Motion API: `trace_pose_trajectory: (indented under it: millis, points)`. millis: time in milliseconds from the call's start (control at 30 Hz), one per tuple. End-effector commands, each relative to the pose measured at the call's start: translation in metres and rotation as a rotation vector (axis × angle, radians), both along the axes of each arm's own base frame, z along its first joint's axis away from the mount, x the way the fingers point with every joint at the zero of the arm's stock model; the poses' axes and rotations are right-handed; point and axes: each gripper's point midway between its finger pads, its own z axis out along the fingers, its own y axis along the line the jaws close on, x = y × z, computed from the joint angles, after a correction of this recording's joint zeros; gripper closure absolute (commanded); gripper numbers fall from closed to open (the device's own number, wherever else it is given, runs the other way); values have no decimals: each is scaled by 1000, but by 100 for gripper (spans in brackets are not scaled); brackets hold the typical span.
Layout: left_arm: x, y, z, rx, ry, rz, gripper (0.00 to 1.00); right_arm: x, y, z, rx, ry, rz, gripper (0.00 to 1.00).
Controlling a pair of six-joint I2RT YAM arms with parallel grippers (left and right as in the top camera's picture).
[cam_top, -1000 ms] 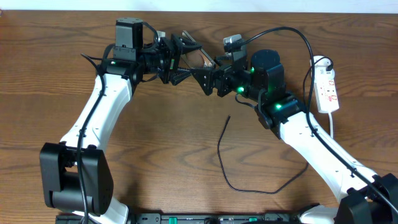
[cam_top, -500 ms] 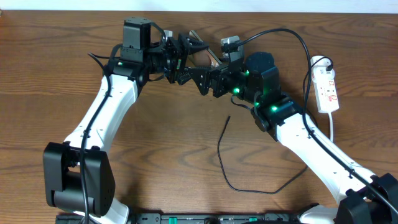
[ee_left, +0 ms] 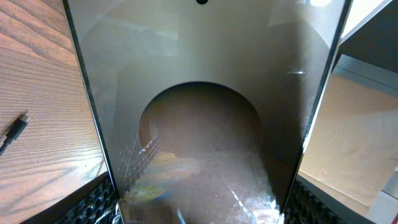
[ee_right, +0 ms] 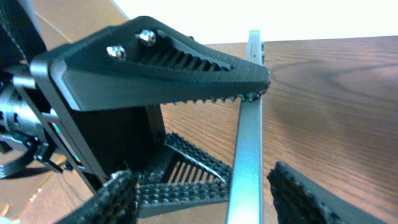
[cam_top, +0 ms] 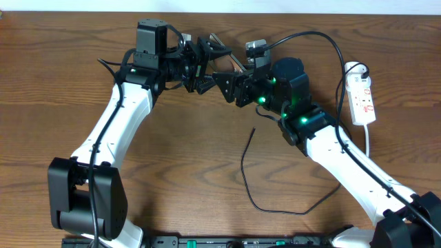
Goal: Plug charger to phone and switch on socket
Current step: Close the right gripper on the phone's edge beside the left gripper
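Table: brown wood grain, seen from overhead. Left arm: white links and black joints, rising from its base at 8 o'clock to a wrist at 11 o'clock. Left gripper: pointing toward 3 o'clock, its ribbed fingers pinching the phone by its two long edges, set wide across the slab's full width. Phone: at 12 o'clock of the table, held between the two grippers. Its glossy dark face fills the left wrist view and mirrors a rounded arch shape. From the right wrist it shows edge-on as a thin metal-grey strip. It is held clear of the table. Right gripper: pointing toward 9 o'clock and meeting the left one nose to nose. Its jaws are spread on either side of the phone's edge, with a gap visible on each side and nothing clamped. Charger: thin black cable loose on the table at 6 o'clock of the grippers. Its plug tip points toward 12 o'clock, well apart from the phone, and the cable loops down and runs off toward 4 o'clock under the right arm. Right arm: white, from its base at 4 o'clock, with green lights lit near the wrist. Socket: white strip with red marks at 3 o'clock near the table edge, a white lead trailing toward 6 o'clock.
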Motion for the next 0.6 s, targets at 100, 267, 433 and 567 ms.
trace_pose_trajectory:
  millis: [100, 267, 433, 567]
  points:
    - [0, -3, 27, -26, -59, -16, 93, 2, 3, 8, 8, -17, 1, 38]
    - [-2, -5, 27, -29, -59, -26, 92, 2, 3, 8, 8, -16, 2, 47]
    - [-6, -12, 27, -30, -59, -41, 92, 2, 3, 8, 7, -15, 2, 52]
    - [-7, -14, 27, -30, -59, -47, 92, 2, 3, 8, 7, -14, 2, 56]
